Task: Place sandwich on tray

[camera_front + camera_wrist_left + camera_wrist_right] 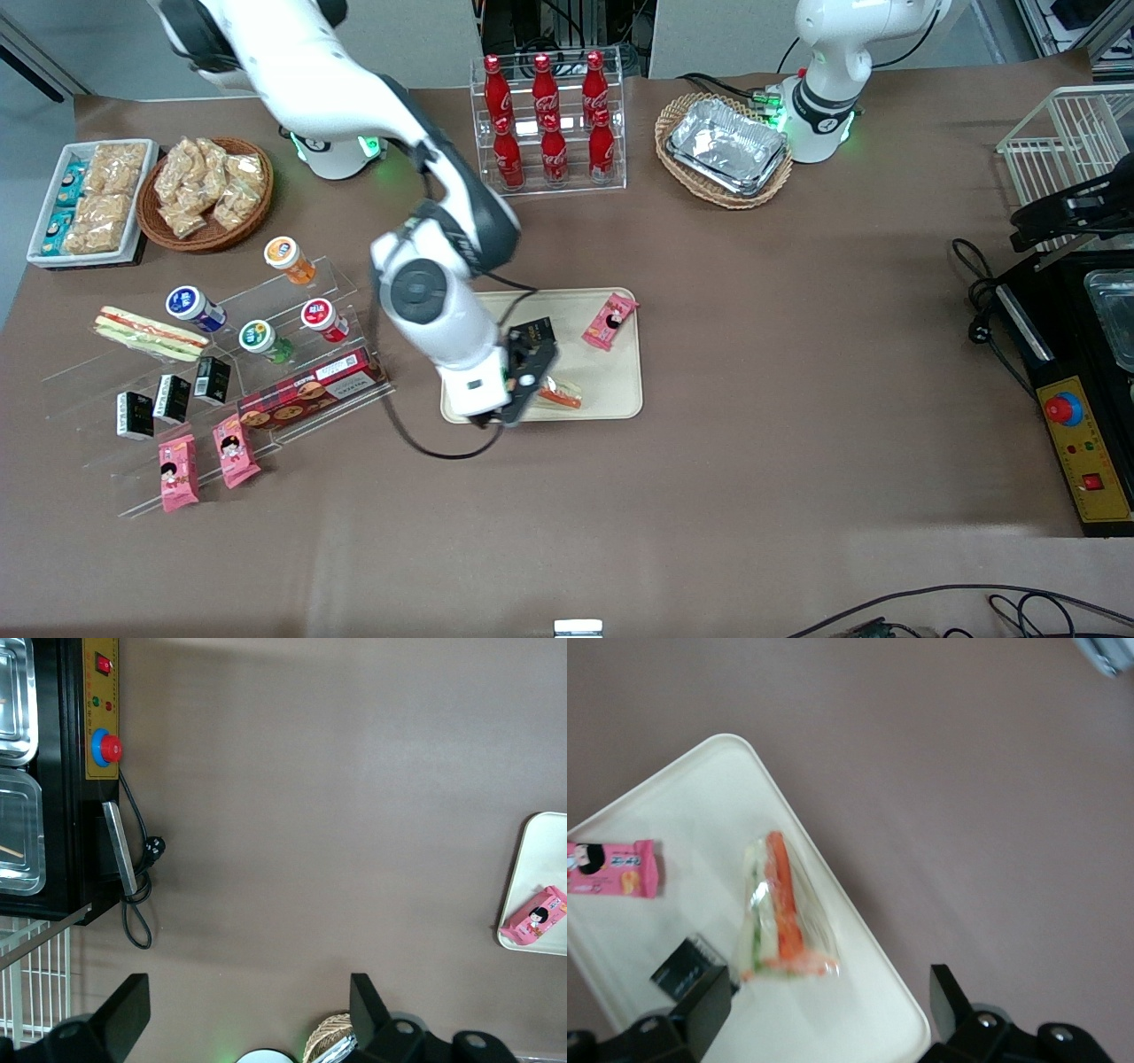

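Note:
The clear-wrapped sandwich (780,917) with its orange filling stripe lies flat on the cream-beige tray (700,806), near the tray's edge that is nearest the front camera. In the front view the sandwich (561,395) peeks out beside my wrist on the tray (611,372). My right gripper (828,1014) hangs open well above the tray, close to one end of the sandwich, with nothing between its fingers (704,1001). In the front view the gripper (523,390) sits over the tray's corner toward the working arm's end.
On the tray also lie a pink snack packet (609,321) and a small black carton (532,333). A clear display stand (221,372) with a red-striped sandwich (149,332), cups and snacks is at the working arm's end. A cola bottle rack (547,120) stands farther from the camera.

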Available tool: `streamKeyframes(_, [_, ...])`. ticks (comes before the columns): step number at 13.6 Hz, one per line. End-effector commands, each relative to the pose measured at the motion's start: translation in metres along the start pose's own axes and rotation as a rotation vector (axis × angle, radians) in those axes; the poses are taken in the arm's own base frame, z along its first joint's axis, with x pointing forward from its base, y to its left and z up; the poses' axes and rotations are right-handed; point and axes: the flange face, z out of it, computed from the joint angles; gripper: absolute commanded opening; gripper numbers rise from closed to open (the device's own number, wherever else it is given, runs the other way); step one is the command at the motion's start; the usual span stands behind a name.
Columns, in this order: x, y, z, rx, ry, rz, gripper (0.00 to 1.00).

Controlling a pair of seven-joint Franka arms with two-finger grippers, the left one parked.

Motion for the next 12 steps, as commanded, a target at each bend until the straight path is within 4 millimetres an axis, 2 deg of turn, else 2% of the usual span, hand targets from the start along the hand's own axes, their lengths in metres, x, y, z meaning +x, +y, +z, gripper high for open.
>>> streamKeyframes(1, [-0.038, 0.037, -0.084, 0.041, -0.003, 0.163, 1.0])
streamKeyframes(3, [-0.065, 0.054, -0.137, 0.044, -0.01, 0.283, 1.0])
streamKeyframes(5, [-0.093, 0.077, -0.174, 0.047, -0.007, 0.357, 1.0])
streamKeyframes(8, [-0.135, 0.096, -0.233, 0.035, 0.001, 0.476, 1.0])
streamKeyframes(10, [-0.159, 0.108, -0.264, 0.017, 0.022, 0.552, 1.0])
streamKeyframes(12, [-0.187, 0.12, -0.286, 0.005, 0.01, 0.598, 1.0])
